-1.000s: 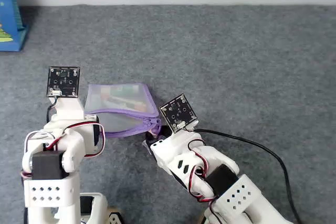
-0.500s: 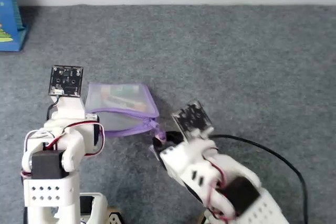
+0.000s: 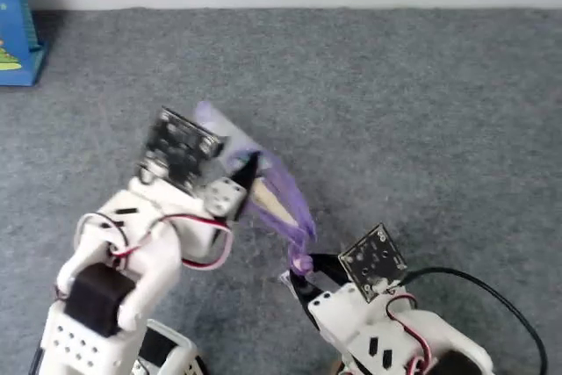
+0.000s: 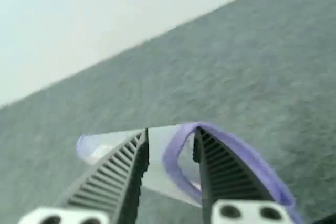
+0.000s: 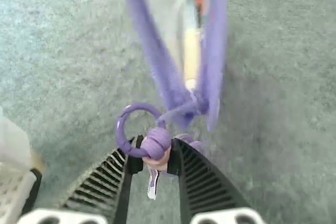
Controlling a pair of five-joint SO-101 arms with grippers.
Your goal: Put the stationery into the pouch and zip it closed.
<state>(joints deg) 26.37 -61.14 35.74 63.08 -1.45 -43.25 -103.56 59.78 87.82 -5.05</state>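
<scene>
The translucent pouch (image 3: 279,189) with purple trim hangs off the grey mat, stretched at a slant between the two arms. My left gripper (image 3: 247,173) is opening around the pouch's upper edge; in the left wrist view the purple rim (image 4: 178,153) sits between its fingers (image 4: 128,169). My right gripper (image 3: 303,267) is shut on the purple zipper pull (image 5: 156,144) and its ring at the pouch's lower end. Stationery shows through the pouch wall, a yellowish stick (image 5: 191,51) among it.
A blue box (image 3: 16,28) stands at the far left corner against the white wall. A black cable (image 3: 492,287) trails from the right arm across the grey mat (image 3: 421,111).
The left arm swung right and raised its end of the pouch. The right arm drew back toward the front with the zipper pull, so the pouch went from lying flat to hanging stretched.
</scene>
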